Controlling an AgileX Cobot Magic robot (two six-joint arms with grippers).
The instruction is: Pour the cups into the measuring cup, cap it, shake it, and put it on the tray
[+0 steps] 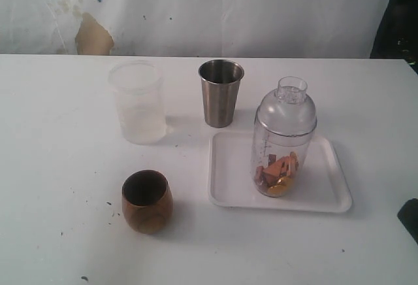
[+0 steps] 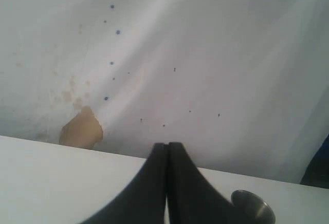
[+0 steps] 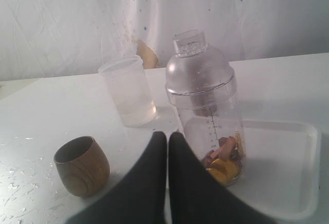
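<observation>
The clear measuring cup stands upright on the white tray, capped with a clear domed lid, with orange and yellow pieces at its bottom. The steel tumbler stands behind the tray. The brown wooden cup sits at the front left. My right gripper is shut and holds nothing, short of the measuring cup and far to the right of the wooden cup. My left gripper is shut and holds nothing, facing the backdrop, with the tumbler rim beside it. Only a dark part of my right gripper shows in the exterior view, at the right edge.
A frosted whitish plastic cup stands at the back left, also the frosted cup in the right wrist view. A white cloth backdrop with a tan stain hangs behind the white table.
</observation>
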